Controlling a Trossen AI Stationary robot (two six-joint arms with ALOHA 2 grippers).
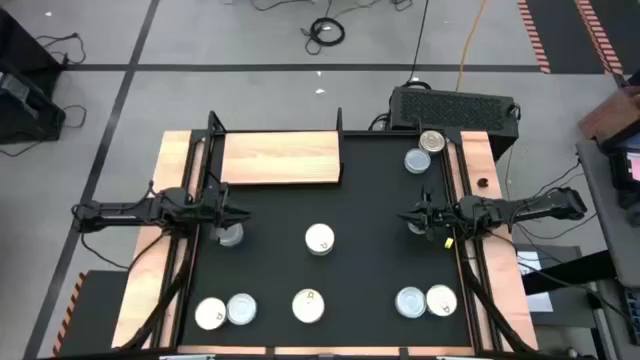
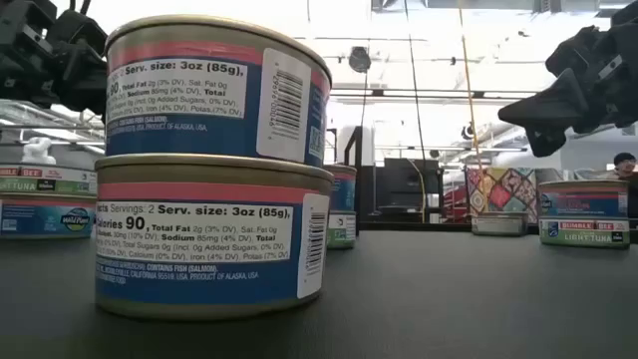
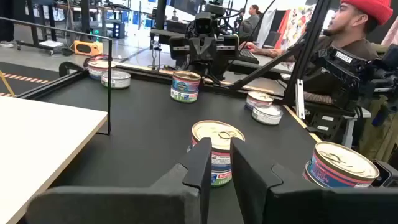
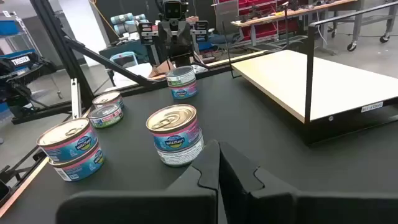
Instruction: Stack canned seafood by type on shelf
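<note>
Cans are spread over the black mat, none on the shelf yet as far as I can see. Centre stack sits mid-mat, a salmon tin on a different tin per the low view. Front row: a pair at front left, a single or stack at front centre, a pair at front right. Two more at the back right corner, and one can just beside my left end effector.

Left end effector hovers over the mat's left side, near the shelf's front edge; in its wrist view the fingers stand close together with nothing between them, so I read it as slightly open and empty. Right end effector hangs over the right side of the mat, fingers pressed together, empty too. Both point toward the centre stack, which shows straight ahead in each wrist view.

My read: sorting is barely begun. Some tins already sit stacked or paired by label, probably to make type groups easy to lift. Shelf is raised off the mat on a black frame, so each can needs a lift over that edge. Next I'd open one end effector and take the nearest can.
</note>
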